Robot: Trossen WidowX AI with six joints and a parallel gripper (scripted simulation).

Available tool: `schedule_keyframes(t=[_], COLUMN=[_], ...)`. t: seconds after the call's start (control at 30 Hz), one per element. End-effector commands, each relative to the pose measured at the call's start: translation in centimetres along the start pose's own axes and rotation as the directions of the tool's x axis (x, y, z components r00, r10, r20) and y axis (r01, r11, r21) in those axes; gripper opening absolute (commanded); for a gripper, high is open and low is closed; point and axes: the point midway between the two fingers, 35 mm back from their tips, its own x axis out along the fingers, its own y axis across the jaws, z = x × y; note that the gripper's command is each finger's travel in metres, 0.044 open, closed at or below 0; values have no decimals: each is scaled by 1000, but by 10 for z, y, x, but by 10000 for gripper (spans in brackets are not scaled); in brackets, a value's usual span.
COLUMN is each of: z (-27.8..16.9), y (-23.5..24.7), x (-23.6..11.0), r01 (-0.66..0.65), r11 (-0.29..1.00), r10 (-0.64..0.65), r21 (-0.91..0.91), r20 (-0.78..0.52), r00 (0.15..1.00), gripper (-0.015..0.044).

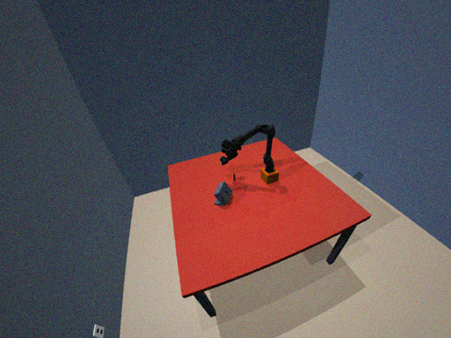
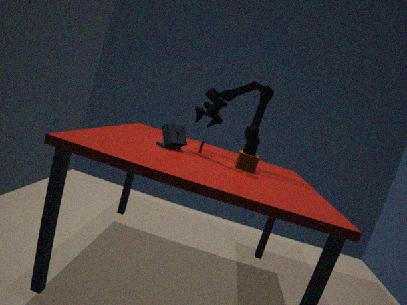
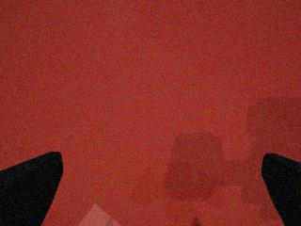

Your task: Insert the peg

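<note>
A small dark peg (image 1: pixel 233 176) (image 2: pixel 201 146) stands upright on the red table (image 1: pixel 263 229) (image 2: pixel 291 198), between the panel and the arm's base. The blue-grey sloped panel (image 1: pixel 223 194) (image 2: pixel 174 135) stands just left of the peg, with a small dark hole in its face. My gripper (image 1: pixel 225 159) (image 2: pixel 204 120) (image 3: pixel 164 164) is open and empty. It hangs well above the table, pointing down, a little above and beyond the peg.
The arm rises from an orange base block (image 1: pixel 269 175) (image 2: pixel 246 161) to the right of the peg. The arm's shadows fall on the table around the peg. The table's back edge lies beyond the gripper.
</note>
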Motion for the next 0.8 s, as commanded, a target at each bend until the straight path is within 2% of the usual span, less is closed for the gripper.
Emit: schedule_keyframes(t=[0.0,0.37,0.77], z=[-10,-37,-65], y=[2,2,1], x=[6,13,16], r01=[-1,-61,-213], r11=[994,918,761], r10=[-6,-35,-69], r21=[-109,-391,-613], r20=[-66,-234,-403], r00=[998,972,913], gripper=[440,440,440])
